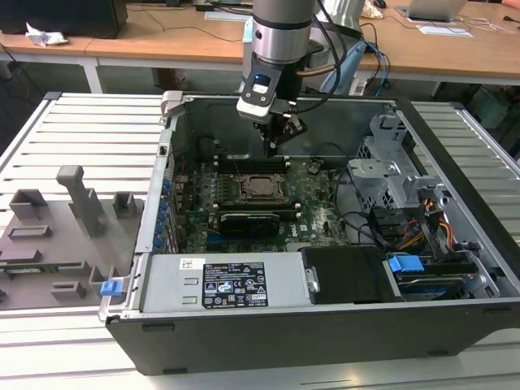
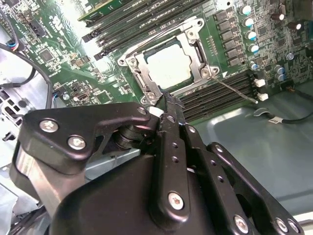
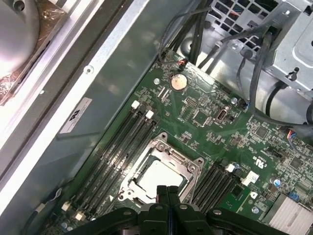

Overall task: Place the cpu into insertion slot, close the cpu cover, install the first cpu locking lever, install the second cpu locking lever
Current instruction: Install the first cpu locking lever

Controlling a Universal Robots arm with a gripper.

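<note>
Your gripper (image 2: 168,100) hung just over the socket's edge, fingers pressed together, pinching nothing. The cpu (image 2: 168,66) sat in the socket, the cpu cover (image 2: 195,36) flat around it. A thin lever (image 2: 234,90) stuck out loose. Judged a lever step: you needed the tips square on the wire, with steady pressure.

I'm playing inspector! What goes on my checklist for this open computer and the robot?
Surface: slatted metal table carrying an open computer case.
Job's things: cpu is seated; cpu cover lies flat around it; a thin lever sticks out over the memory slots.
Clutter: grey plastic holders on the table, at the exterior view's left.
Grippers: gripper shut, holding nothing, close to the cpu cover.
Cables: cable bundle inside the case, at the exterior view's right.
Surroundings: wooden desks behind the table.
</note>
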